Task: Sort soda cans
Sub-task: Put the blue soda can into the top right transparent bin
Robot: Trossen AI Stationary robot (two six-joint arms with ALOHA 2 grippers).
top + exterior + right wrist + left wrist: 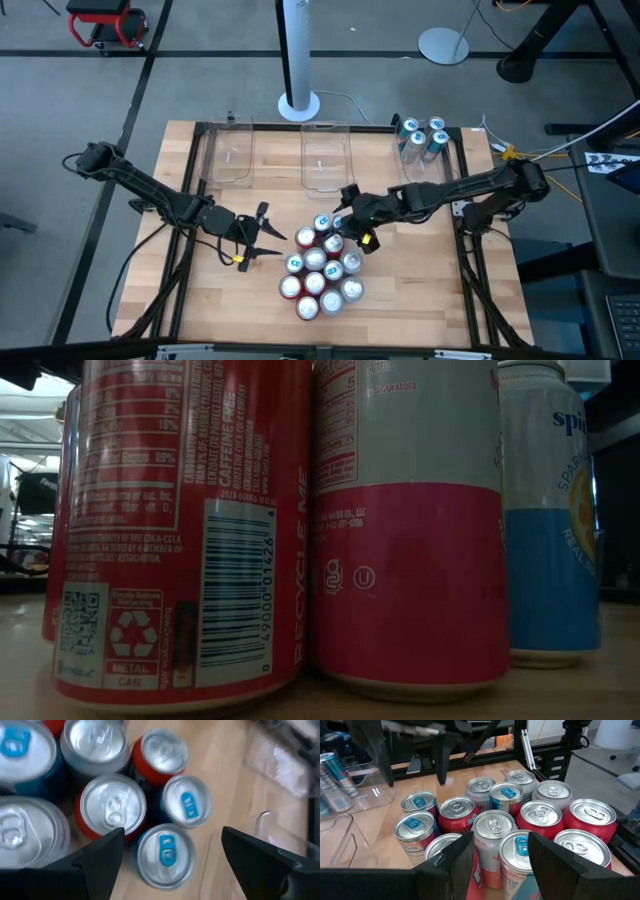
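Hovering over the far edge of the can cluster (320, 272), your right hand (350, 222) has its fingers spread wide with nothing between them; a blue-tabbed can (166, 854) sits below the gap. Your left hand (262, 240) waits beside the cluster, fingers partly apart and empty. From table height you see only three can bodies, their tops cut off. Both arms reach inward, well above the surface (430, 290). Four more cans (424, 137) stand in the far right bin (452, 160).
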